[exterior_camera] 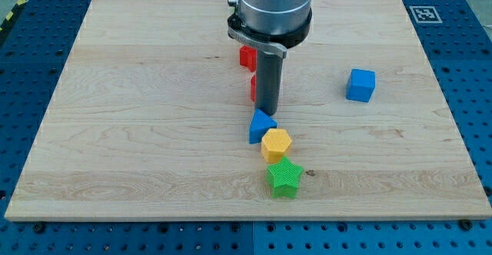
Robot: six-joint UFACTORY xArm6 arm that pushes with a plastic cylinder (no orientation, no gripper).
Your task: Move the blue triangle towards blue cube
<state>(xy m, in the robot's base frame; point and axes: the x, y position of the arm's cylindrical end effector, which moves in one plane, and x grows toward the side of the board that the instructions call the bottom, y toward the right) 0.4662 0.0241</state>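
Tip (267,114) of the rod stood just above the blue triangle (261,126), on its far side, touching or nearly so; contact could not be confirmed. No hand on this arm, so nothing was grasped. Triangle lay near the middle of the surface (138,132), toward the near edge, touching the yellow hexagon (276,144), with the green star (284,178) beyond that. Blue cube (360,84) sat well apart, toward the right edge. Two red blocks (247,56) were partly hidden behind the rod. Judgement: approach step, push not yet made. Next move calls for bringing the tip round to the triangle's left side, then pushing right and slightly toward the far edge.
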